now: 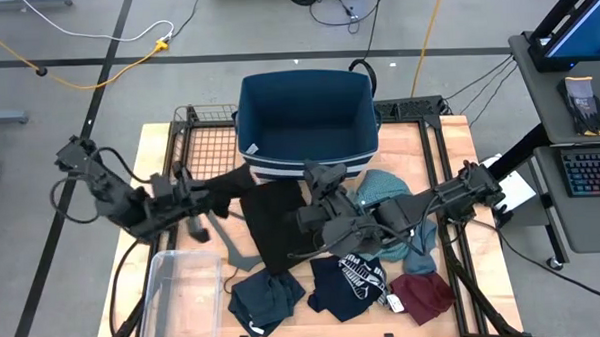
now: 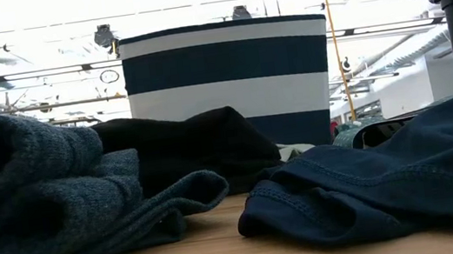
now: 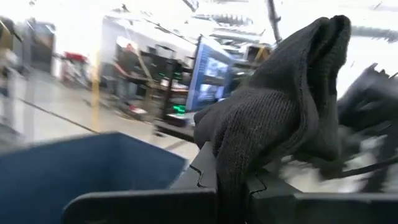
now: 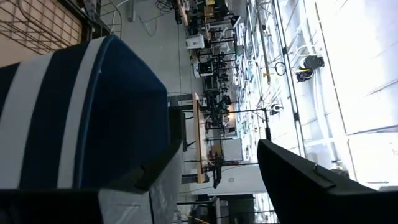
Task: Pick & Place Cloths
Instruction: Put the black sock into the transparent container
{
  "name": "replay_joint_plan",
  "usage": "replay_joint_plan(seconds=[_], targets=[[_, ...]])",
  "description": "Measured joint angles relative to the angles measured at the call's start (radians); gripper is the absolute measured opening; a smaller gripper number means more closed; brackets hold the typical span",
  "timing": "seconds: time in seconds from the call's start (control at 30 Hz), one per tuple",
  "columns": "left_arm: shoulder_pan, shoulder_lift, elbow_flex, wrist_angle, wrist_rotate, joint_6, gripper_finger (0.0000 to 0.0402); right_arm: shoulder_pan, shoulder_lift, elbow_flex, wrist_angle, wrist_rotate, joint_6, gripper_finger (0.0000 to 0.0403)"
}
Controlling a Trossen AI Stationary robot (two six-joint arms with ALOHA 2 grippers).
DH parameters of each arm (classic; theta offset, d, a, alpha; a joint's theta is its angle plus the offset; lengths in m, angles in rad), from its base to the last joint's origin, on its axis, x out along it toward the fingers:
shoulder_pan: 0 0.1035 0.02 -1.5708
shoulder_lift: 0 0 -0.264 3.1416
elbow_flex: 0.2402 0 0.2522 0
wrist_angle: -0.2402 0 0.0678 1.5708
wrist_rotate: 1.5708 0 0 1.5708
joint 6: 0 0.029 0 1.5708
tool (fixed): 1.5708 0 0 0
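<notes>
Looking down, high view: left gripper holds a black cloth in the air, fingers shut on it, just left of the striped bin. Right gripper sits over another black cloth's upper right edge, near the bin's front wall, fingers apart and empty. On the desk: teal cloth, navy printed cloth, maroon cloth, dark teal cloth, clear tub.

Low view: black cloth heaped before the bin; dark folds fill the foreground.

Left wrist view: black knit clamped between the fingers, bin rim beside.

Right wrist view: fingers spread, nothing between; bin wall close.
</notes>
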Motion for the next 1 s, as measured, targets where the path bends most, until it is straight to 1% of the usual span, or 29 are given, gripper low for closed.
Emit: replay_joint_plan(seconds=[0.13, 0.23, 0.3, 0.37, 0.47, 0.53, 0.6, 0.77, 0.87, 0.93, 1.0], targets=[[-0.080, -0.020, 0.000, 0.000, 0.000, -0.134, 0.0000, 0.000, 0.000, 0.000, -0.066, -0.001, 0.115, 0.0199], [-0.135, -0.024, 0.000, -0.002, 0.001, -0.236, 0.0000, 0.011, -0.004, 0.000, -0.146, -0.008, 0.216, 0.0197], [-0.171, -0.024, 0.000, -0.003, 0.001, -0.304, 0.0000, 0.023, -0.014, -0.001, -0.212, -0.051, 0.302, 0.0196], [-0.205, -0.024, 0.000, -0.004, 0.020, -0.379, 0.0000, 0.033, -0.023, 0.000, -0.267, -0.118, 0.394, 0.0196], [-0.237, -0.023, 0.000, -0.004, 0.110, -0.465, 0.0000, 0.056, -0.042, -0.001, -0.349, -0.199, 0.514, 0.0196], [-0.246, -0.021, 0.000, -0.004, 0.167, -0.504, 0.0000, 0.061, -0.055, -0.001, -0.387, -0.240, 0.574, 0.0196], [-0.247, -0.014, 0.000, -0.002, 0.194, -0.538, 0.0000, 0.071, -0.071, -0.001, -0.424, -0.278, 0.630, 0.0196], [-0.243, 0.004, 0.000, -0.001, 0.193, -0.593, 0.0000, 0.078, -0.111, -0.001, -0.503, -0.404, 0.754, 0.0196], [-0.235, 0.015, 0.000, -0.001, 0.191, -0.613, 0.0000, 0.079, -0.134, -0.001, -0.521, -0.468, 0.806, 0.0196], [-0.229, 0.022, 0.000, -0.003, 0.176, -0.616, 0.0000, 0.084, -0.147, -0.001, -0.532, -0.472, 0.828, 0.0196], [-0.227, 0.028, 0.000, -0.020, 0.136, -0.622, 0.0000, 0.086, -0.156, 0.000, -0.549, -0.472, 0.850, 0.0196]])
